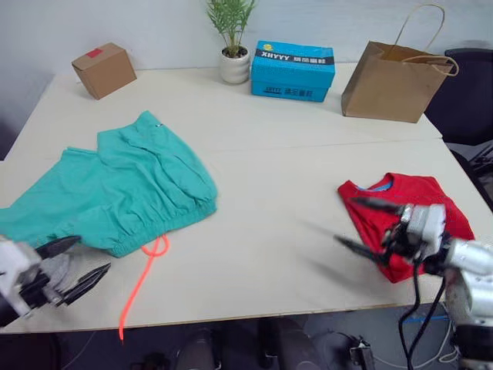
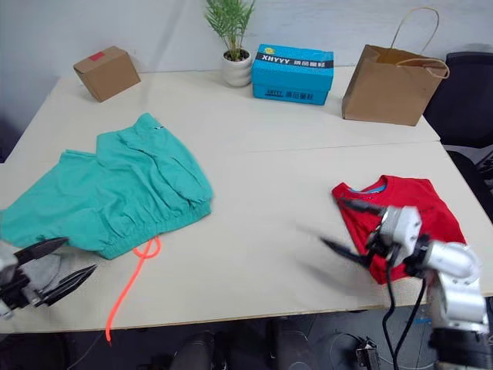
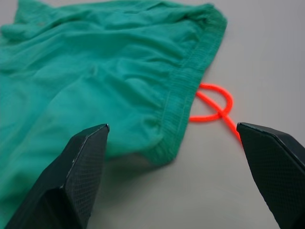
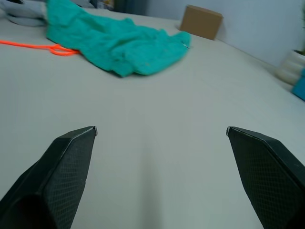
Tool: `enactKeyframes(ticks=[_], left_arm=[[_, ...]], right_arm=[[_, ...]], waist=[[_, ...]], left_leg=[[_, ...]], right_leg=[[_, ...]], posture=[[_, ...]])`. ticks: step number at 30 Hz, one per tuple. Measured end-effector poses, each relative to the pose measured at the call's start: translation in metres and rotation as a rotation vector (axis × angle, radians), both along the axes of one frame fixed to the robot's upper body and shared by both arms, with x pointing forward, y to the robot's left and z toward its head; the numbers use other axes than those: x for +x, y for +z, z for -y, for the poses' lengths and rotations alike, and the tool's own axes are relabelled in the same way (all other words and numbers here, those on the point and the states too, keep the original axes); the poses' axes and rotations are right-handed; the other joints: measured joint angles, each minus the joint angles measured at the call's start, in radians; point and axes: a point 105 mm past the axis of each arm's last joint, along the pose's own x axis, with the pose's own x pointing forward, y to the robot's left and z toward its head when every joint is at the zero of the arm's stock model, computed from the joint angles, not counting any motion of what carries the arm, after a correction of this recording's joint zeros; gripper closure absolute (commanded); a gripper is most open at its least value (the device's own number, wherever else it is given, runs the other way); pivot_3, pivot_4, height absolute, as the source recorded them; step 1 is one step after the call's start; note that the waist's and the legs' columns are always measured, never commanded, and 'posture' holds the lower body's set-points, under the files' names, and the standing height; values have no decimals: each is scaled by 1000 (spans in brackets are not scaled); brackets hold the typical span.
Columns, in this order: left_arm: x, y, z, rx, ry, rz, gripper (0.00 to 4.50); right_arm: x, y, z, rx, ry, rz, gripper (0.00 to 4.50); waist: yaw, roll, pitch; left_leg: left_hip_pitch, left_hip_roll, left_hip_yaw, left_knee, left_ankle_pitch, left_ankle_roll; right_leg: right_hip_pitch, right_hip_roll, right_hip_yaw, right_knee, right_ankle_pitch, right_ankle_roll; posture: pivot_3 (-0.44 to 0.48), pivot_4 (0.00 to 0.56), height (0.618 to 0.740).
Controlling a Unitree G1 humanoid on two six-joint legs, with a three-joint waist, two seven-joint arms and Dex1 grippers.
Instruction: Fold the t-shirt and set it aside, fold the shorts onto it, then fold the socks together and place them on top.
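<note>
The folded bright red cloth t-shirt (image 1: 412, 212) lies under the right gripper (image 1: 370, 228), whose fingers are spread apart. The crumpled teal-green cloth shorts (image 1: 127, 185) lie just ahead of the left gripper (image 1: 72, 266), also spread, beside the neon orange drawstring (image 1: 142, 277). Beyond both grippers on the beige tabletop (image 1: 285, 162) stand a cardboard box (image 1: 103, 69), potted plant (image 1: 233, 38), blue carton (image 1: 293, 69) and brown paper bag (image 1: 393, 77).

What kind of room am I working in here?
Probably an office or lab workspace: a large pale table against a plain wall, a black office chair beside it, and a blue carton and cardboard box stored at the back.
</note>
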Motion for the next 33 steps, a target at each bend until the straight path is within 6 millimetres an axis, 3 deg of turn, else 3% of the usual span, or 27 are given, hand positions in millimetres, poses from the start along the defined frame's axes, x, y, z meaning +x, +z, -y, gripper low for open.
enactKeyframes(ticks=[3,5,7,12,18,24,28,33], left_arm=[[-22,-2,-16,17,104,-35,0],[-41,-6,-30,21,202,-99,0],[-51,-12,-31,19,218,-162,0],[-43,-6,-36,106,235,-197,0],[9,13,0,483,-92,-100,0],[47,3,-11,726,-146,-99,0],[80,4,-20,856,-171,-98,915],[119,11,6,818,-230,18,2456]], right_arm=[[-13,-17,-18,22,68,-25,51],[-19,-18,-29,22,108,10,51],[-20,-18,-31,10,120,33,51],[-14,-8,-34,2,138,85,51],[-10,-2,-47,1,207,91,51],[-3,1,-53,11,213,83,51],[1,3,-52,22,181,73,0],[7,5,-50,25,124,82,0]], waist=[[0,0,0],[-1,-3,-1],[-3,-3,-1],[4,-7,-3],[4,-8,-4],[-8,-7,-4],[0,-6,-4],[7,-6,-4]], left_leg=[[1,-1,0,0,-1,1],[3,-1,0,0,-1,1],[5,-1,0,-1,-4,5],[6,0,-2,-1,-6,1],[7,0,-2,-2,-3,1],[8,2,1,-4,-1,-4],[9,2,2,-4,-1,-4],[8,2,3,-2,-1,-5]], right_leg=[[0,-2,0,0,1,-1],[2,-1,0,0,0,-2],[3,-2,0,0,-1,-4],[3,-2,-3,1,-4,-9],[3,-2,-3,5,-4,-10],[2,0,-3,6,-5,-11],[2,0,-3,7,-5,-11],[1,0,-2,8,-5,-11]], posture=[[0,150,740],[0,150,740],[0,150,740],[0,150,740],[0,150,740],[0,150,740],[0,150,740],[0,150,740]])
